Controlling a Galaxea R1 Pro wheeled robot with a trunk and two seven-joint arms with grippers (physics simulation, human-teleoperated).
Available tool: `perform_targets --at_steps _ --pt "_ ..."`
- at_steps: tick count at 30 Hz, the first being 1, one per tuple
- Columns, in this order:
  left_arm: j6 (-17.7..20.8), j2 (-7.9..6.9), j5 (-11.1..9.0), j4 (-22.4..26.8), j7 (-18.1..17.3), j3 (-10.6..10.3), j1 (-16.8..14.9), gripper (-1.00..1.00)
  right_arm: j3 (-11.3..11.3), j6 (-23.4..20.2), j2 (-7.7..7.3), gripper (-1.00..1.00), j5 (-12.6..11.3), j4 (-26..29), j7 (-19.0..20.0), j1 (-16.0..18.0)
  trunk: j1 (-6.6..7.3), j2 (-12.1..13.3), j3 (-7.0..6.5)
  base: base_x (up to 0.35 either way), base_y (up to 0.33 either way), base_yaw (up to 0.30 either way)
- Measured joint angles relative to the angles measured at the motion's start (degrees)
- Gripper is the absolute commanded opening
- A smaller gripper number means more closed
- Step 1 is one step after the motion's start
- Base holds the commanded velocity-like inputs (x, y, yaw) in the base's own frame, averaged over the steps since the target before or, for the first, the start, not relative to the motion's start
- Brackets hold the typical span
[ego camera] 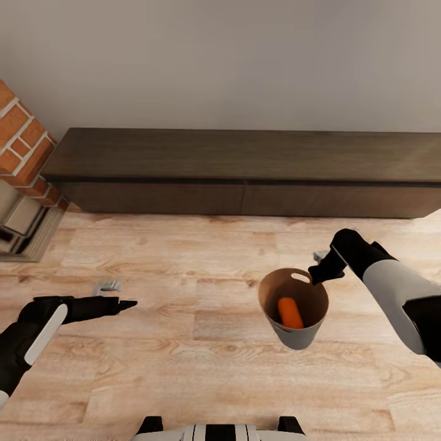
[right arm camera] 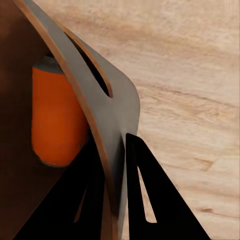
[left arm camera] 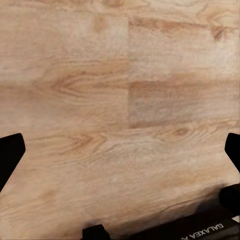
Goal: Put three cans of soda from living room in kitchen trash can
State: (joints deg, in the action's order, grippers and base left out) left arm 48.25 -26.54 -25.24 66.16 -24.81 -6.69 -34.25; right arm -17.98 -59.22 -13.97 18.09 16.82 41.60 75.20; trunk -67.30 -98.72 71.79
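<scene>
My right gripper (ego camera: 317, 274) is shut on the rim of the trash can (ego camera: 300, 335), a pale grey tapered bin with a brown inside, and holds it above the floor. One orange soda can (ego camera: 290, 312) lies inside it. In the right wrist view the two black fingers (right arm camera: 145, 190) pinch the bin's rim (right arm camera: 117, 100) just below the slot handle, with the orange can (right arm camera: 57, 117) behind the wall. My left gripper (ego camera: 122, 303) hangs open over bare floor at the left; its fingers (left arm camera: 10, 155) stand wide apart with nothing between them. The other two cans are out of view.
A long dark wood low cabinet (ego camera: 245, 165) runs along the grey wall ahead. A brick fireplace (ego camera: 21, 147) stands at the far left. Light wood plank floor (ego camera: 184, 257) spreads between me and the cabinet. My base (ego camera: 220, 432) shows at the bottom edge.
</scene>
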Motion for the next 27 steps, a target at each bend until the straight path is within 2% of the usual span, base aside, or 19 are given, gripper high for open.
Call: perform_targets --at_steps 3,5,7,9,19,27 --pt "-1.24 1.66 0.08 0.99 0.34 -0.01 0.81 1.0 0.8 -0.33 0.29 -1.0 -1.16 1.94 0.08 -1.46 0.0 0.0 0.07 -0.197 0.207 0.062" --pt "-1.53 2.17 0.09 3.13 0.78 0.1 2.27 1.0 1.12 -0.5 0.48 -1.0 -1.76 2.59 0.13 -1.82 0.0 0.0 0.17 -0.216 0.187 0.111" --pt "-1.59 2.31 0.12 4.32 0.94 0.42 3.26 1.0 1.16 -0.58 0.51 -1.0 -1.86 2.77 0.12 -1.92 0.0 0.0 0.29 -0.172 0.129 0.122" --pt "-1.54 2.47 0.06 6.29 1.09 1.67 5.01 1.0 1.1 -0.5 0.52 -1.0 -1.47 2.97 0.04 -2.04 0.0 0.0 0.41 -0.065 0.048 0.131" --pt "-1.07 2.58 -0.02 7.59 1.14 2.9 6.94 1.0 1.09 -0.4 0.75 -1.0 -1.25 3.52 0.02 -4.14 0.0 0.0 1.08 -0.015 0.011 0.135" --pt "1.14 3.55 0.33 9.35 1.58 2.98 7.26 1.0 1.08 -0.49 1.07 -1.0 -1.33 3.75 0.06 -4.9 1.76 3.19 0.13 -0.001 0.001 0.123"
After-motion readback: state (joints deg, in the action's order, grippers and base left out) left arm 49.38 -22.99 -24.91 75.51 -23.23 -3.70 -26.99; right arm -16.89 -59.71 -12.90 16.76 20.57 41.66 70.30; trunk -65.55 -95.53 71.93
